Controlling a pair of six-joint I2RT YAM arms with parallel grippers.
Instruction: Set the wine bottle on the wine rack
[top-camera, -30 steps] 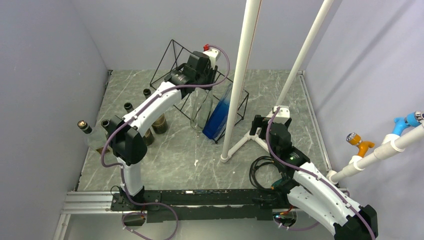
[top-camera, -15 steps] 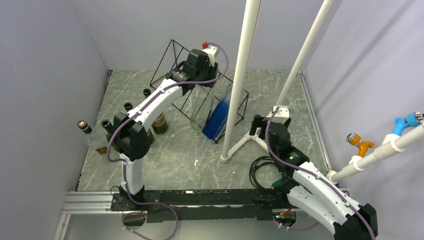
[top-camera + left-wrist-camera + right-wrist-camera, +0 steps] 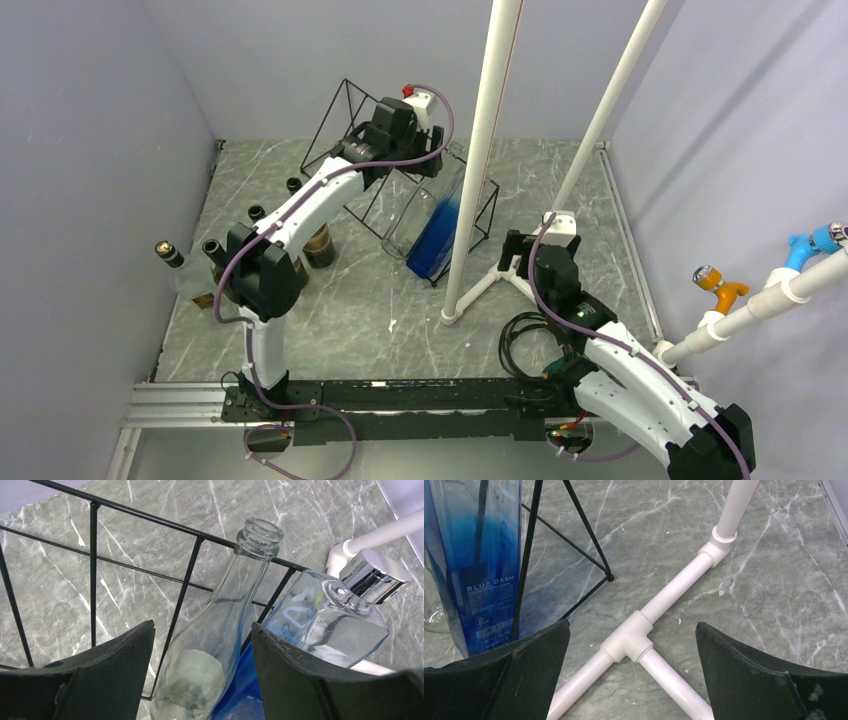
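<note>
— Why is the clear bottle point(image 3: 220, 625) tilted, upper middle of the overhead view?

— It lies on the slanted bars of the rack point(image 3: 93, 580), beside the blue bottle point(image 3: 435, 235), and they seem to carry it. The left gripper point(image 3: 201, 632) is spread around it, not touching. The right gripper point(image 3: 631, 627) is spread and empty.

Around the wine rack point(image 3: 93, 580), the right end is hemmed in by the blue bottle point(image 3: 437, 235) with the white upright pipe point(image 3: 478, 170) just beyond it, a cluster of dark bottles point(image 3: 320, 246) crowds its left front, and the surface point(image 3: 385, 300) directly before it lies open.
</note>
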